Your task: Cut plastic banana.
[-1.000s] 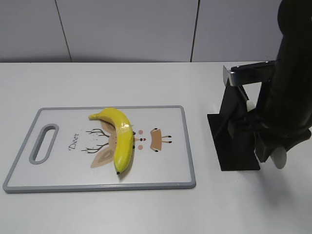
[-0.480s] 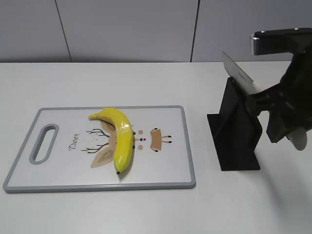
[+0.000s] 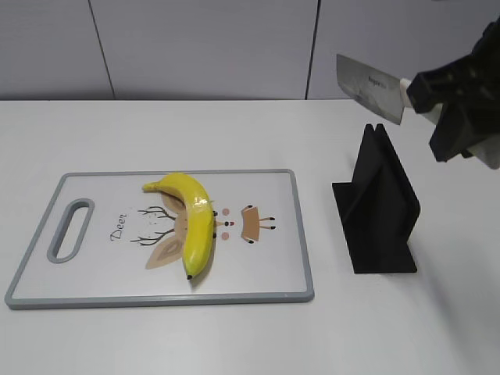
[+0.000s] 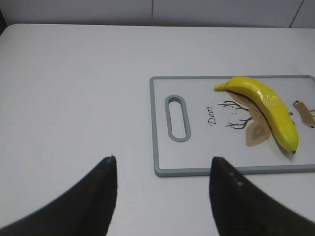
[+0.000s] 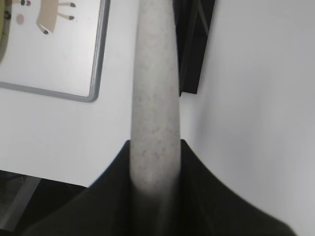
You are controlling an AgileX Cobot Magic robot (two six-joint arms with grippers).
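Near: cutting board (image 3: 301, 234) lies flat on table (image 3: 234, 336); plastic banana (image 3: 194, 219) rests across its printed middle, free of both arms. Black knife stand (image 3: 379, 211) sits just right of board, empty. Far: right gripper (image 3: 453, 105) clamped on knife (image 3: 371, 80) by pale handle, blade high above stand. Left gripper (image 4: 162, 196) spread wide, holding nothing, off board's handle end. Advice: carry blade leftwards over stand & board rim w/ clearance, level edge, descend across banana's middle. Open room above board.
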